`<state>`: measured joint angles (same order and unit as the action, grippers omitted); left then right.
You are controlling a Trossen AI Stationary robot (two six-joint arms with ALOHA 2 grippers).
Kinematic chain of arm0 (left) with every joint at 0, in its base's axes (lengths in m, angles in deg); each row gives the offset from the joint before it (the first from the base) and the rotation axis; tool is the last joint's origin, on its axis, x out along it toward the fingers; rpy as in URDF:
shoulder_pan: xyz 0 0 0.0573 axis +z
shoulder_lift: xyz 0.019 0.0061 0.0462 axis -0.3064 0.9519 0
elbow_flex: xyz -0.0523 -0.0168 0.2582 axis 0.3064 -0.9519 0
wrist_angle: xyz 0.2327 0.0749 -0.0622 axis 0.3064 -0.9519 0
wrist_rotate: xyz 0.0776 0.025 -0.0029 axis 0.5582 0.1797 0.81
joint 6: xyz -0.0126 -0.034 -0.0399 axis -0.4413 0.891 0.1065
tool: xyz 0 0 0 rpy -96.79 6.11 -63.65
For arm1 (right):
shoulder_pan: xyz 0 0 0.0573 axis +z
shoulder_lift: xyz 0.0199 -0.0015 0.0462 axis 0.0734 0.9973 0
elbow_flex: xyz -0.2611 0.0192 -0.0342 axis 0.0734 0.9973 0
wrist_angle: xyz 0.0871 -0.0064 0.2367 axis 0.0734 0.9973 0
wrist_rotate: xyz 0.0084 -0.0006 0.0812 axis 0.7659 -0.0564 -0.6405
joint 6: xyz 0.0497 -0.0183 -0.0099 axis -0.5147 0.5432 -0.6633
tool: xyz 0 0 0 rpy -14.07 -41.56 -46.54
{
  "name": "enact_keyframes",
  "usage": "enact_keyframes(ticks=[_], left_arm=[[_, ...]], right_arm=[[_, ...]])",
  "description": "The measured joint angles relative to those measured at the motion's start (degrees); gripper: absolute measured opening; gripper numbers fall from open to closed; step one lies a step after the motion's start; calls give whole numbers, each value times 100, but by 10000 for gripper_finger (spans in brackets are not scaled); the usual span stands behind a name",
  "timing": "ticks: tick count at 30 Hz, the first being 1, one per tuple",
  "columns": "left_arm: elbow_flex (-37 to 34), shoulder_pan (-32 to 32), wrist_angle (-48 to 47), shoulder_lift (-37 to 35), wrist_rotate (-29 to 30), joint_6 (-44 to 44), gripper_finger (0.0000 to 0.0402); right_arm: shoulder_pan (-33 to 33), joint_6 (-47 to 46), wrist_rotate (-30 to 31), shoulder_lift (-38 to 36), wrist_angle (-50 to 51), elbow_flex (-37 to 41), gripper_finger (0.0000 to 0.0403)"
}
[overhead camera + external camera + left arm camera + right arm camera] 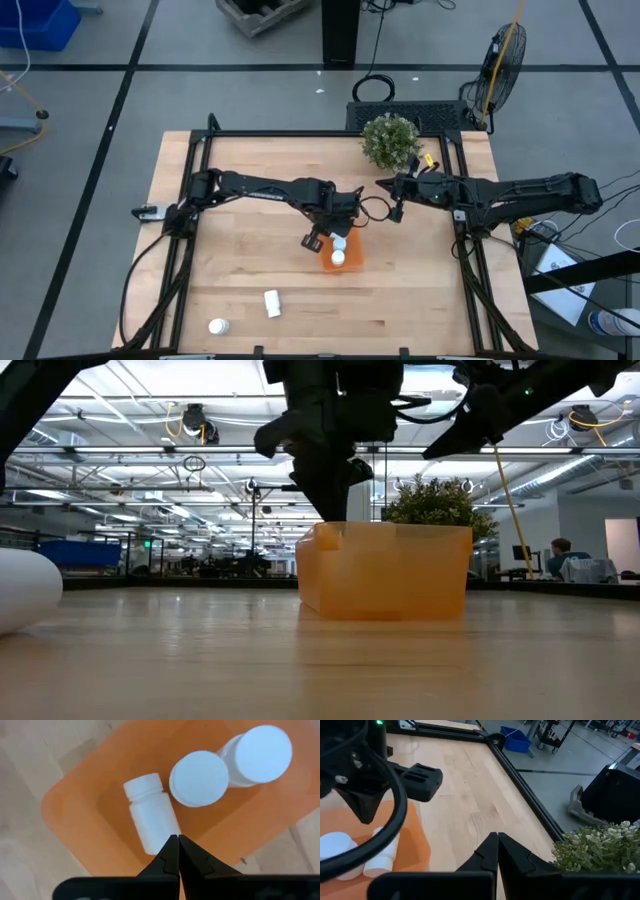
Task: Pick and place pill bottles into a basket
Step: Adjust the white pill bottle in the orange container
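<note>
I am seeing the left gripper (178, 840) hanging directly above the small shallow bright-orange plastic basket (352, 262), its two dark fingers pressed together and holding nothing. Inside the basket, three small white cylindrical pill bottles with white caps are sitting together: one is lying on its side (150, 815), and two are standing upright, one (199, 778) touching the other (260, 755). The basket is resting near the middle of the light wooden table (240, 280), slightly to the right. Two more white bottles are lying out on the near left part of the table, well apart from the basket: one on its side (272, 303) and one (218, 326) closer to the near edge. The right gripper (498, 842) is hovering over bare wood to the right of the basket and a little farther back, fingers closed on nothing, just near of the green bushy potted plant (390, 141) standing at the far edge. In the low view, the orange basket (385, 572) is standing flat on the table with the left arm's dark wrist above it.
</note>
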<state>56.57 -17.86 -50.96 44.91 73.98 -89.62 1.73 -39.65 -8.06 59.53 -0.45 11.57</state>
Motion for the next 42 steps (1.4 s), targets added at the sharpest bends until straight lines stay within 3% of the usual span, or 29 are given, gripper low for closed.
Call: enact_keyframes(ticks=[11, 22, 27, 32, 42], left_arm=[[4, 128, 178, 155, 81, 228, 18], [4, 120, 195, 154, 363, 449, 181], [4, 106, 197, 154, 195, 551, 226], [4, 106, 200, 154, 4, 637, 232], [-9, 187, 151, 606, -42, 783, 204]], right_arm=[[-7, -98, -152, 0, -33, -2, 0], [-7, -92, -151, -2, -42, -2, 0], [-7, -85, -155, -2, -42, -2, 0], [-7, -120, -155, -2, -40, -3, 0], [0, -121, -151, 2, -33, -4, 0]])
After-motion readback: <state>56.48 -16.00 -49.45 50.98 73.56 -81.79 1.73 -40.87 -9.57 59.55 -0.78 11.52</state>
